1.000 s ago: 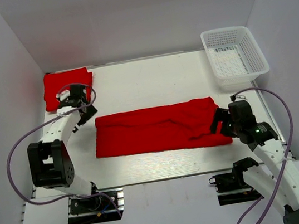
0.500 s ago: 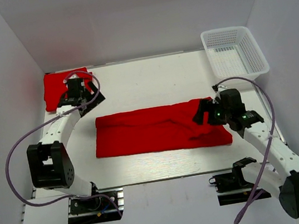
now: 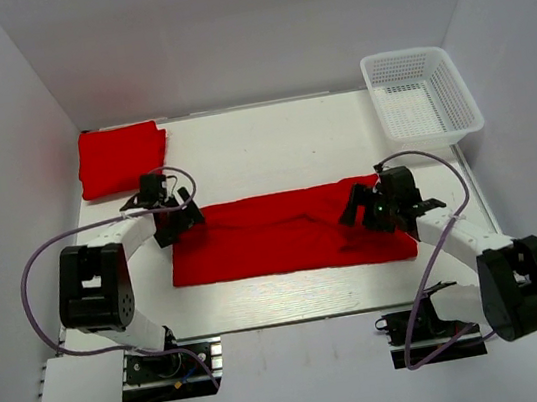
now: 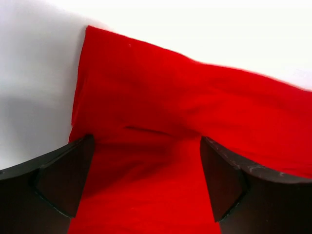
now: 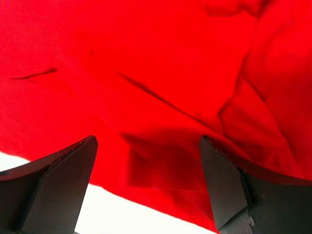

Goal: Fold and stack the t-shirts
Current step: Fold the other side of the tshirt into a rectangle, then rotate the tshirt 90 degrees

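While a folded red t-shirt (image 3: 121, 158) lies at the far left corner of the desk (image 3: 271, 150), the left gripper (image 3: 177, 227) hangs low over the left end of a second red t-shirt (image 3: 274, 240), which lies stretched in a long band across the middle of the desk. Its jaws stand spread wide, gripping nothing; the wrist view shows both fingers (image 4: 58, 180) close over the cloth beside the shirt's left edge. Further right, the right gripper (image 3: 358, 206) hovers over the band's rumpled right end, jaws likewise spread and empty, its fingers (image 5: 229, 190) straddling creased red cloth near the hem, with a strip of white desk showing past it. A white mesh basket (image 3: 422, 97) sits at the far right corner, well apart from both shirts.
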Controlling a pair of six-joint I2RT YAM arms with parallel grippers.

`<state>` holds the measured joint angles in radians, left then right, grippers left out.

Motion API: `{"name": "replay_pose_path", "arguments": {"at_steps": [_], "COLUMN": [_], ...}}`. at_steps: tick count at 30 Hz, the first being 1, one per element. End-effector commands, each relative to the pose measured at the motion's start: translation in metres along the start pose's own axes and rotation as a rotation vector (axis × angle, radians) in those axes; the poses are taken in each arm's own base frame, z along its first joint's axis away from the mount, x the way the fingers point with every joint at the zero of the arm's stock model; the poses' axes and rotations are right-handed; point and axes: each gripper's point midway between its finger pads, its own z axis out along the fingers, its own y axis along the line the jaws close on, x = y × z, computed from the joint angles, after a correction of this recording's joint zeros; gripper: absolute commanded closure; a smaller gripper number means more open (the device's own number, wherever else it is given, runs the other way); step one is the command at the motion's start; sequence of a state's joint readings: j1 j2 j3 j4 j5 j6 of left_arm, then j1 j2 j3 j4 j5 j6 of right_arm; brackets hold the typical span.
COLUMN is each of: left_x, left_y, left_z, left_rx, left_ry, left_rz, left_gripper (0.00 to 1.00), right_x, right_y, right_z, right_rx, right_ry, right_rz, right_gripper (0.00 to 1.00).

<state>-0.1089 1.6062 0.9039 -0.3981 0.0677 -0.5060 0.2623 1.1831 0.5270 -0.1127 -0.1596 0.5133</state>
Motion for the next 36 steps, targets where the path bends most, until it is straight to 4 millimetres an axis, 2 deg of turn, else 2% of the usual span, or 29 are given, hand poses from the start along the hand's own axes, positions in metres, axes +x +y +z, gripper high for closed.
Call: {"name": "replay_pose_path", "arguments": {"at_steps": [1,2,5,7,10,15,18,21,26,27,28,30,33,34,36], "left_x": [0.024,0.041,0.061,0.065,0.041,-0.025,-0.045,-0.055,-0.044,-0.037,-0.034,-0.016,0.002,0.003,0.019], "left_y": [0.022,0.033,0.051,0.053,0.041,-0.002,-0.017,-0.028,-0.027,-0.024,-0.022,-0.019,-0.011,-0.010,-0.006], "left_z": [-0.018,-0.019,-0.027,-0.032,-0.043,-0.078,-0.088,-0.087,-0.053,-0.041,-0.036,-0.027,-0.022,-0.028,-0.031], "left_rx": [-0.068,-0.099,-0.174,-0.194,-0.168,-0.033,0.023,0.073,0.060,0.047,0.039,0.038,0.021,0.025,0.037], "left_ry": [0.014,0.051,0.089,0.098,0.034,-0.143,-0.202,-0.236,-0.130,-0.089,-0.074,-0.017,0.031,0.023,0.048], "left_rz": [-0.007,-0.008,-0.058,-0.083,-0.082,-0.058,-0.032,-0.018,-0.019,-0.021,-0.022,-0.008,-0.012,-0.011,-0.013], "left_gripper": [0.00,0.00,0.00,0.00,0.00,0.00,0.00,0.00,0.00,0.00,0.00,0.00,0.00,0.00,0.00], "right_x": [-0.009,-0.011,-0.008,-0.007,-0.008,-0.010,-0.010,-0.010,-0.011,-0.014,-0.015,-0.017,-0.018,-0.018,-0.017], "right_y": [-0.001,-0.002,-0.008,-0.009,-0.010,-0.008,-0.009,-0.011,-0.011,-0.011,-0.012,-0.013,-0.014,-0.017,-0.021], "right_z": [0.011,0.012,0.018,0.020,0.020,0.018,0.017,0.017,0.017,0.016,0.016,0.016,0.016,0.016,0.017], "right_rx": [0.005,0.016,0.039,0.045,0.052,0.045,0.046,0.052,0.056,0.059,0.065,0.070,0.082,0.098,0.117], "right_ry": [-0.033,-0.037,-0.017,-0.011,-0.016,-0.032,-0.035,-0.037,-0.046,-0.055,-0.057,-0.064,-0.067,-0.066,-0.065], "right_rz": [0.025,0.033,0.045,0.053,0.053,0.044,0.035,0.035,0.036,0.036,0.037,0.041,0.038,0.043,0.047], "right_gripper": [0.10,0.10,0.10,0.10,0.10,0.10,0.10,0.10,0.10,0.10,0.10,0.10,0.10,0.10,0.10]}}
